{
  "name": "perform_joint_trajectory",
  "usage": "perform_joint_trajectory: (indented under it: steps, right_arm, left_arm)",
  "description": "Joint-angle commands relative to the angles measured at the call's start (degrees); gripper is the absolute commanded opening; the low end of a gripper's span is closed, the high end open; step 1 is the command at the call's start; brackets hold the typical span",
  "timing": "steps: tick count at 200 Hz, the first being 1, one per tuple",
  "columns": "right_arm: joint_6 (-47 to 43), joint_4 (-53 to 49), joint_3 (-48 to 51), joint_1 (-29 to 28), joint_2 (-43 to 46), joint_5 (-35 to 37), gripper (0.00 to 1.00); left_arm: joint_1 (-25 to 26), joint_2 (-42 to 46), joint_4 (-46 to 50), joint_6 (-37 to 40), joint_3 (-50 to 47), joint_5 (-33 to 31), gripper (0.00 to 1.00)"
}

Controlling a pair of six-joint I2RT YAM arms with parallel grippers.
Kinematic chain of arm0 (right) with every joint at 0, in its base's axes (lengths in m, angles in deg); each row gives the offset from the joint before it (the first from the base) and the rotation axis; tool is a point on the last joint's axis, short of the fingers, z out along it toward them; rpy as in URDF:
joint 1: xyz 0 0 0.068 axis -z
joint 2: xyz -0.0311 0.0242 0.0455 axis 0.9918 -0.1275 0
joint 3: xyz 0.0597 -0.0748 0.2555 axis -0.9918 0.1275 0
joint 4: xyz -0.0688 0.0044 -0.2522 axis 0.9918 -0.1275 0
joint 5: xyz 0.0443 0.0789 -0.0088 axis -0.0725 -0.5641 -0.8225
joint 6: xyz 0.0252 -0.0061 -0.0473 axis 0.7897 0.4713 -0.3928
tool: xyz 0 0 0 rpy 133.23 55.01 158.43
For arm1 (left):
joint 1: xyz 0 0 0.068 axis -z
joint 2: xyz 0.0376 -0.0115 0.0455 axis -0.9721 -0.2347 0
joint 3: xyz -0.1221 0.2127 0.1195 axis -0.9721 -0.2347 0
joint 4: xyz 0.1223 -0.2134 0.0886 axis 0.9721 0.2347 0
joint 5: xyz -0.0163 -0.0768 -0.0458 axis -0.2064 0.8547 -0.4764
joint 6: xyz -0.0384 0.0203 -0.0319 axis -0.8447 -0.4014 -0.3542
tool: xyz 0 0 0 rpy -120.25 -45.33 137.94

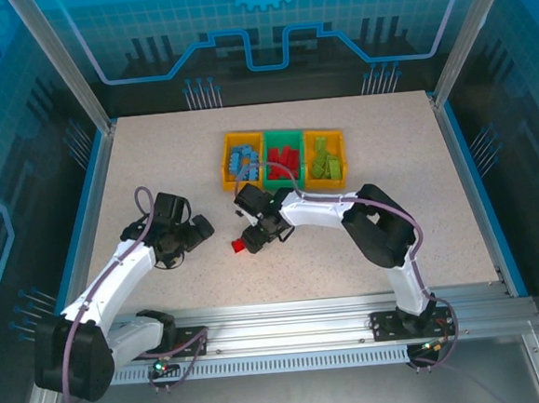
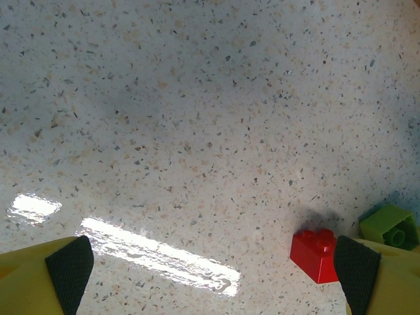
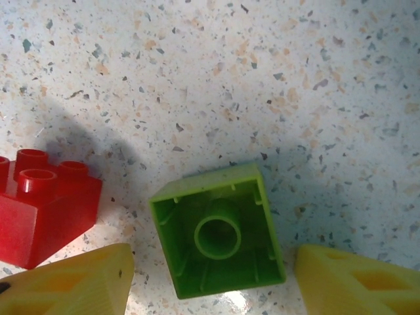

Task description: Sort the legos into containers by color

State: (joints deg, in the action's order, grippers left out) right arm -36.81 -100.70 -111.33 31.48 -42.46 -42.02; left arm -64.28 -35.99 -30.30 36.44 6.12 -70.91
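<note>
A light green lego (image 3: 220, 233) lies upside down on the table, hollow side up. My right gripper (image 3: 213, 266) is open, with one yellow finger on each side of it and a small gap to each. A red lego (image 3: 42, 210) sits just left of it, studs up. My left gripper (image 2: 213, 272) is open over bare table, and beside its right finger lie the red lego (image 2: 318, 254) and the green one (image 2: 390, 226). From above, the right gripper (image 1: 254, 237) hangs over the green lego and the left gripper (image 1: 200, 230) is to their left. The containers (image 1: 226, 158) stand behind.
The left orange bin (image 1: 231, 180) holds blue bricks, the green middle bin (image 1: 284, 182) holds red ones and the right orange bin (image 1: 343, 149) holds green ones. Blue-edged walls (image 1: 463, 168) ring the speckled tabletop.
</note>
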Motion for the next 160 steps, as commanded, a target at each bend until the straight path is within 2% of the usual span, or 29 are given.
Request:
perform_joint_trajectory:
  steps: [1,36,106,142,160]
  right_arm:
    - [-3.2,-0.4,-1.7,1.9,-2.4,-0.9,0.68]
    - [-6.4,-0.2,-3.0,2.9,-3.7,-2.7,0.66]
    - [-13.8,-1.5,-5.5,2.9,-5.5,-4.3,0.54]
    - [-16.2,-2.0,-6.3,2.9,-5.8,-3.7,0.54]
    - [-16.1,-2.8,-7.7,2.8,-6.3,-3.2,0.59]
  left_arm:
    - [-0.5,1.0,0.1,-1.2,-0.7,1.0,0.99]
    - [-0.5,0.9,0.2,-1.4,-0.7,0.8,0.99]
    - [-0.5,0.5,-0.4,-2.0,-0.8,1.2,0.99]
    - [-0.5,0.3,-0.7,-2.4,-1.1,1.4,0.99]
    - [-0.5,0.3,-0.8,-2.5,-1.1,1.4,0.99]
